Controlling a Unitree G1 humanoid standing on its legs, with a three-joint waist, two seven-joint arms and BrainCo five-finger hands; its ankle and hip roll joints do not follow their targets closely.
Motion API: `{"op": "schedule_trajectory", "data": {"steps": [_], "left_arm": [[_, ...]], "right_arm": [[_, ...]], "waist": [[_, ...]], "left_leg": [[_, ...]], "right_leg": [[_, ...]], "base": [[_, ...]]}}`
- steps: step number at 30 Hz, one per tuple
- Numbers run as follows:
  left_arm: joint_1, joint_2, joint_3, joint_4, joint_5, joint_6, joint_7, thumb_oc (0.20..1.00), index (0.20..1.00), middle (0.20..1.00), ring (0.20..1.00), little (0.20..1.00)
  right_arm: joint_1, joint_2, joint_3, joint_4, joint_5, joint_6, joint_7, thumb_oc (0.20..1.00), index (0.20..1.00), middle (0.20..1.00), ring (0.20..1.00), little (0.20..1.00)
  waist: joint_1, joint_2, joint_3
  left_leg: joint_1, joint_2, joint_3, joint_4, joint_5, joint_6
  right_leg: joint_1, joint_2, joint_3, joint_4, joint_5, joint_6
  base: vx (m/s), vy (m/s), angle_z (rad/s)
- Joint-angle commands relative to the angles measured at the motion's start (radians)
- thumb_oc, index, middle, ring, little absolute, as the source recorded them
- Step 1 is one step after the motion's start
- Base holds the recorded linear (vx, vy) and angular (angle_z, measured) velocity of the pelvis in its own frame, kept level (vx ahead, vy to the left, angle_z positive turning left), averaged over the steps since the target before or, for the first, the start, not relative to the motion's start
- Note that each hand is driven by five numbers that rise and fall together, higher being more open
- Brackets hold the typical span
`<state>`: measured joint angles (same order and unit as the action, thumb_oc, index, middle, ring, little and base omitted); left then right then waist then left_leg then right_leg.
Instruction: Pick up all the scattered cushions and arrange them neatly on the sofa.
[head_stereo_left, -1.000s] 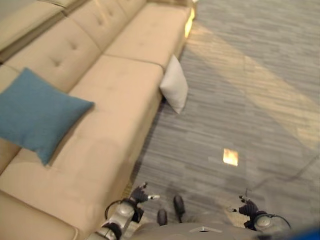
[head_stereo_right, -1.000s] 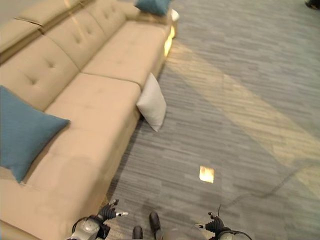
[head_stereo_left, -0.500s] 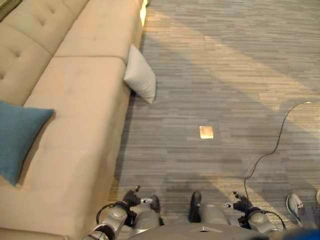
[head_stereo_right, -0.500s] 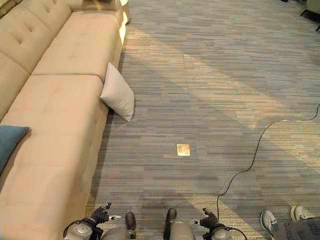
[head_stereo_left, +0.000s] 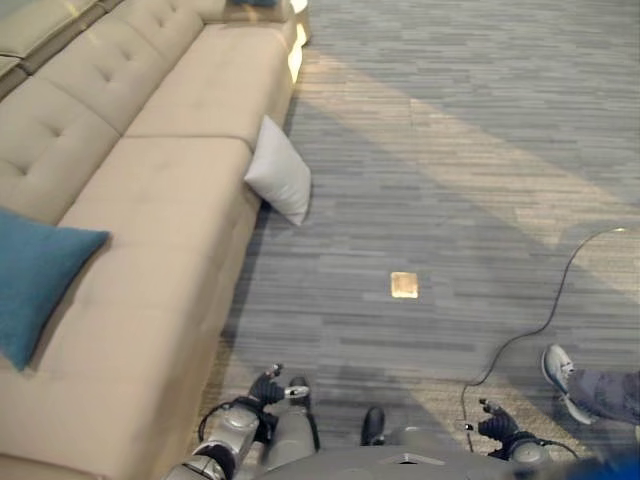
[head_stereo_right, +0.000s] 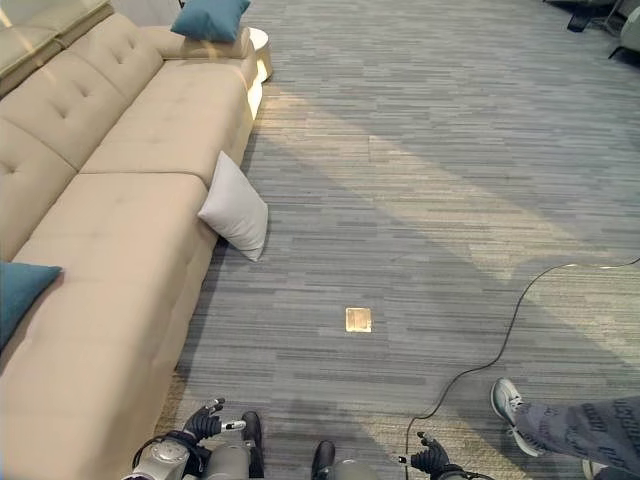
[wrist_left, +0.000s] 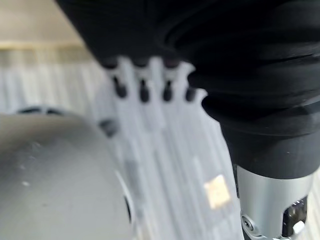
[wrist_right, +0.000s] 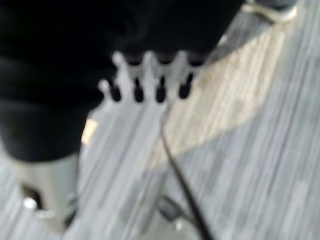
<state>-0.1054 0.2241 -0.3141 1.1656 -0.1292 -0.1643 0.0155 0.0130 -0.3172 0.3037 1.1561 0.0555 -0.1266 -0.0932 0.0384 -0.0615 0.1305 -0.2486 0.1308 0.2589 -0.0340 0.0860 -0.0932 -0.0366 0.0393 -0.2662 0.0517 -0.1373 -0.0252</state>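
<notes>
Here, 2 hands hang well above the floor: the left hand (head_stereo_right: 203, 423) by the sofa's (head_stereo_right: 120, 260) front, the right hand (head_stereo_right: 432, 459) apart, both with relaxed fingers holding nothing. 3 cushions show: 1 blue cushion (head_stereo_left: 35, 280) on the near seat, 1 white cushion (head_stereo_right: 235, 208) on the carpet (head_stereo_right: 420, 170) leaning against the sofa, 1 more blue cushion (head_stereo_right: 210, 18) at the far end.

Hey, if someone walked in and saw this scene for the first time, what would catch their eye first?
Probably the pale grey square cushion standing on the grey striped carpet, leaning against the front of the long beige tufted sofa. Next, the two teal cushions: one on the near seat, another on the sofa's far end. A person's grey-trousered leg and white shoe also show at the right.
</notes>
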Motion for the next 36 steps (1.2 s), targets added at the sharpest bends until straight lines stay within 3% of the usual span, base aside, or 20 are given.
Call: {"op": "schedule_trajectory", "data": {"steps": [1, 4, 5, 9, 10, 12, 14, 15, 16, 17, 18, 22, 23, 24, 25, 27, 30, 33, 35, 36], "left_arm": [[0.006, 0.0, 0.019, -0.008, 0.005, -0.016, 0.016, 1.0, 1.0, 1.0, 1.0, 1.0], [0.022, 0.003, 0.025, -0.006, 0.012, -0.016, 0.013, 1.0, 1.0, 1.0, 1.0, 1.0], [0.025, 0.006, 0.022, -0.011, 0.011, -0.014, 0.009, 1.0, 1.0, 1.0, 1.0, 1.0], [0.022, 0.011, 0.026, -0.023, 0.005, -0.015, 0.013, 1.0, 1.0, 1.0, 1.0, 1.0], [0.014, 0.022, 0.032, -0.028, -0.003, -0.014, 0.022, 1.0, 1.0, 1.0, 1.0, 1.0], [0.008, 0.027, 0.036, -0.036, -0.013, -0.016, 0.029, 1.0, 1.0, 1.0, 1.0, 1.0], [0.004, 0.027, 0.036, -0.04, -0.017, -0.018, 0.031, 1.0, 1.0, 1.0, 1.0, 1.0], [-0.001, 0.024, 0.032, -0.038, -0.019, -0.023, 0.032, 1.0, 1.0, 1.0, 1.0, 1.0], [-0.008, 0.018, 0.029, -0.029, -0.018, -0.023, 0.032, 1.0, 1.0, 1.0, 1.0, 1.0], [-0.026, 0.015, 0.035, -0.013, -0.017, -0.024, 0.033, 1.0, 1.0, 1.0, 1.0, 1.0], [-0.031, 0.014, 0.038, -0.007, -0.012, -0.024, 0.033, 1.0, 1.0, 1.0, 1.0, 1.0], [-0.016, 0.005, 0.034, -0.001, 0.008, -0.031, 0.029, 1.0, 1.0, 1.0, 1.0, 1.0], [-0.007, -0.006, 0.023, 0.003, 0.011, -0.033, 0.025, 1.0, 1.0, 1.0, 1.0, 1.0], [-0.008, -0.005, 0.023, 0.003, 0.011, -0.033, 0.025, 1.0, 1.0, 1.0, 1.0, 1.0], [-0.006, -0.009, 0.003, -0.02, 0.002, -0.033, 0.021, 1.0, 1.0, 1.0, 1.0, 1.0], [-0.012, -0.008, -0.009, -0.036, -0.008, -0.031, 0.022, 1.0, 1.0, 1.0, 1.0, 1.0], [-0.019, -0.006, -0.011, -0.036, -0.022, -0.029, 0.027, 1.0, 1.0, 1.0, 1.0, 1.0], [-0.018, 0.0, 0.003, -0.028, -0.025, -0.032, 0.027, 1.0, 1.0, 1.0, 1.0, 1.0], [-0.004, 0.003, 0.012, -0.03, -0.025, -0.032, 0.028, 1.0, 1.0, 1.0, 1.0, 1.0], [-0.004, 0.003, 0.012, -0.031, -0.025, -0.032, 0.028, 1.0, 1.0, 1.0, 1.0, 1.0]], "right_arm": [[-0.01, -0.034, 0.012, -0.042, 0.014, -0.025, -0.009, 1.0, 1.0, 1.0, 1.0, 1.0], [-0.008, -0.021, 0.028, -0.054, -0.01, -0.026, 0.0, 1.0, 1.0, 1.0, 1.0, 1.0], [-0.017, -0.01, 0.037, -0.059, -0.028, -0.023, 0.003, 1.0, 1.0, 1.0, 1.0, 1.0], [-0.036, -0.009, 0.042, -0.072, -0.039, -0.023, 0.006, 1.0, 1.0, 1.0, 1.0, 1.0], [-0.052, -0.002, 0.052, -0.087, -0.041, -0.022, 0.005, 1.0, 1.0, 1.0, 1.0, 1.0], [-0.058, 0.002, 0.065, -0.102, -0.039, -0.027, 0.005, 1.0, 1.0, 1.0, 1.0, 1.0], [-0.063, -0.002, 0.066, -0.107, -0.037, -0.028, 0.006, 1.0, 1.0, 1.0, 1.0, 1.0], [-0.068, -0.01, 0.071, -0.125, -0.036, -0.028, 0.004, 1.0, 1.0, 1.0, 1.0, 1.0], [-0.069, -0.018, 0.071, -0.143, -0.031, -0.03, 0.001, 1.0, 1.0, 1.0, 1.0, 1.0], [-0.071, -0.023, 0.067, -0.155, -0.027, -0.028, 0.002, 1.0, 1.0, 1.0, 1.0, 1.0], [-0.07, -0.023, 0.063, -0.161, -0.029, -0.027, 0.004, 1.0, 1.0, 1.0, 1.0, 1.0], [-0.043, -0.039, 0.058, -0.197, -0.044, -0.028, 0.014, 1.0, 1.0, 1.0, 1.0, 1.0], [-0.025, -0.057, 0.049, -0.2, -0.043, -0.033, 0.022, 1.0, 1.0, 1.0, 1.0, 1.0], [-0.026, -0.056, 0.049, -0.2, -0.043, -0.033, 0.022, 1.0, 1.0, 1.0, 1.0, 1.0], [-0.015, -0.069, 0.042, -0.204, -0.038, -0.034, 0.017, 1.0, 1.0, 1.0, 1.0, 1.0], [-0.011, -0.084, 0.042, -0.217, -0.023, -0.042, 0.007, 1.0, 1.0, 1.0, 1.0, 1.0], [-0.008, -0.088, 0.038, -0.226, -0.004, -0.038, 0.003, 1.0, 1.0, 1.0, 1.0, 1.0], [0.012, -0.097, 0.038, -0.263, 0.003, -0.049, 0.002, 1.0, 1.0, 1.0, 1.0, 1.0], [0.01, -0.099, 0.041, -0.27, -0.001, -0.053, 0.0, 1.0, 1.0, 1.0, 1.0, 1.0], [0.01, -0.099, 0.041, -0.27, -0.001, -0.053, 0.0, 1.0, 1.0, 1.0, 1.0, 1.0]], "waist": [[0.015, -0.013, 0.007], [0.033, -0.032, -0.017], [0.042, -0.045, -0.016], [0.036, -0.051, -0.002], [0.034, -0.044, 0.008], [0.019, -0.03, 0.024], [0.013, -0.021, 0.031], [0.0, -0.013, 0.043], [-0.022, -0.017, 0.054], [-0.042, -0.025, 0.061], [-0.053, -0.023, 0.063], [-0.08, -0.024, 0.053], [-0.095, -0.017, 0.045], [-0.096, -0.02, 0.043], [-0.09, -0.032, 0.056], [-0.081, -0.043, 0.073], [-0.068, -0.053, 0.081], [-0.05, -0.05, 0.064], [-0.029, -0.028, 0.049], [-0.028, -0.031, 0.051]], "left_leg": [[-0.033, -0.033, -0.017, 0.07, 0.008, 0.043], [-0.042, -0.059, -0.031, 0.103, 0.0, 0.062], [-0.032, -0.082, -0.022, 0.12, -0.026, 0.087], [0.001, -0.115, -0.008, 0.128, -0.066, 0.125], [0.032, -0.124, -0.001, 0.123, -0.087, 0.144], [0.086, -0.132, -0.017, 0.107, -0.106, 0.149], [0.103, -0.134, -0.028, 0.102, -0.111, 0.147], [0.137, -0.147, -0.049, 0.09, -0.129, 0.143], [0.168, -0.171, -0.077, 0.085, -0.155, 0.138], [0.198, -0.19, -0.108, 0.07, -0.173, 0.131], [0.216, -0.192, -0.122, 0.063, -0.183, 0.125], [0.278, -0.223, -0.166, 0.095, -0.26, 0.125], [0.28, -0.213, -0.169, 0.202, -0.281, 0.087], [0.276, -0.216, -0.17, 0.202, -0.278, 0.088], [0.164, -0.153, -0.126, 0.465, -0.199, 0.037], [0.075, -0.109, -0.127, 0.632, -0.134, 0.019], [-0.001, -0.117, -0.135, 0.654, -0.128, 0.029], [-0.059, -0.12, -0.086, 0.408, -0.145, 0.062], [-0.062, -0.099, -0.111, 0.2, -0.049, 0.054], [-0.051, -0.102, -0.109, 0.187, -0.043, 0.054]], "right_leg": [[0.093, -0.045, 0.07, -0.018, -0.004, 0.094], [0.129, -0.066, 0.087, 0.011, -0.039, 0.108], [0.104, -0.097, 0.093, 0.118, -0.035, 0.133], [0.004, -0.156, 0.096, 0.309, 0.07, 0.191], [-0.057, -0.184, 0.087, 0.417, 0.14, 0.198], [-0.128, -0.169, 0.098, 0.456, 0.134, 0.179], [-0.156, -0.149, 0.105, 0.441, 0.118, 0.17], [-0.188, -0.124, 0.104, 0.355, 0.082, 0.152], [-0.237, -0.121, 0.11, 0.192, 0.119, 0.148], [-0.285, -0.128, 0.138, 0.052, 0.179, 0.168], [-0.294, -0.129, 0.143, 0.011, 0.194, 0.177], [-0.284, -0.127, 0.19, 0.007, 0.227, 0.177], [-0.24, -0.114, 0.215, 0.024, 0.217, 0.161], [-0.243, -0.117, 0.215, 0.024, 0.219, 0.161], [-0.199, -0.123, 0.202, 0.033, 0.201, 0.126], [-0.146, -0.106, 0.188, 0.022, 0.164, 0.085], [-0.109, -0.099, 0.179, 0.011, 0.14, 0.067], [-0.05, -0.069, 0.177, -0.02, 0.098, 0.073], [-0.021, -0.031, 0.18, -0.025, 0.07, 0.078], [-0.017, -0.034, 0.181, -0.025, 0.069, 0.078]], "base": [[0.35, 0.075, -0.3], [0.39, 0.14, -0.24], [0.43, 0.239, -0.32], [0.2, 0.16, -0.34], [0.3, 0.193, -0.15], [0.28, 0.123, 0.19], [0.22, 0.025, 0.5], [0.4, -0.079, 0.66], [0.63, -0.174, 0.59], [0.56, -0.21, 0.32], [0.56, -0.193, 0.74], [0.39, -0.146, 0.74], [0.26, -0.163, 0.57], [0.36, -0.377, 0.86], [0.16, -0.316, 0.99], [0.18, -0.32, 1.0], [0.21, -0.212, 0.02], [0.34, -0.08, 0.29], [0.31, 0.016, -0.01], [0.41, 0.02, -0.42]]}}
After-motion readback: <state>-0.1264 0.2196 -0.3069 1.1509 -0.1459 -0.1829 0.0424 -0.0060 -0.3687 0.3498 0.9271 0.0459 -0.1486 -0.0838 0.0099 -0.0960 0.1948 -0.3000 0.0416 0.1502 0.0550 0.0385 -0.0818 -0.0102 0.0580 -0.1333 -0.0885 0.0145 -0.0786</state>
